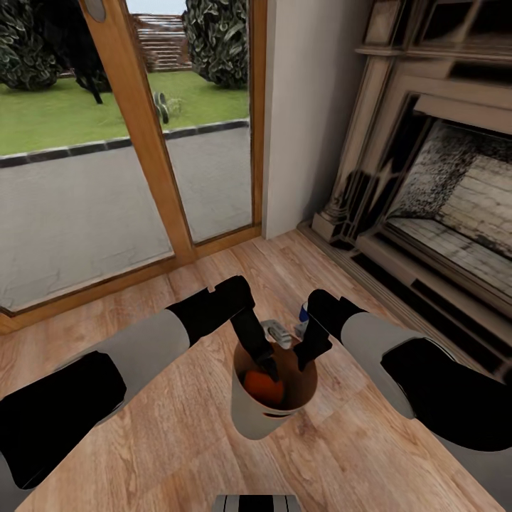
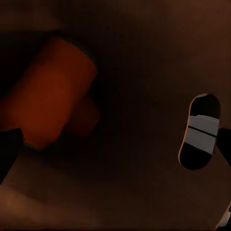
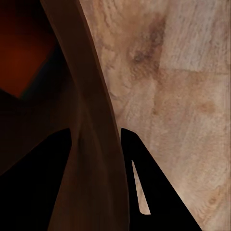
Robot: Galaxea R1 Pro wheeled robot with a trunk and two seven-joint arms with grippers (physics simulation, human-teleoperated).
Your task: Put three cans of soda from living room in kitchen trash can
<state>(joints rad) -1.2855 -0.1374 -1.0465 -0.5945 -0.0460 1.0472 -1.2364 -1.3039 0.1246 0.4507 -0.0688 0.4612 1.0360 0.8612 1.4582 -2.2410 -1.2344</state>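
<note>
One orange soda can (image 1: pixel 263 387) already lies in the trash can (image 1: pixel 249 419), whose rim your right gripper (image 3: pixel 98 144) pinches (left gripper (image 1: pixel 269 366), inside, I cannot tell), so any jerk could tip it.

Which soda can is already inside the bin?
An orange can lies inside the bin, by the left gripper. The blue can with the silver top stands outside it on the wood floor, behind the right gripper.
</note>
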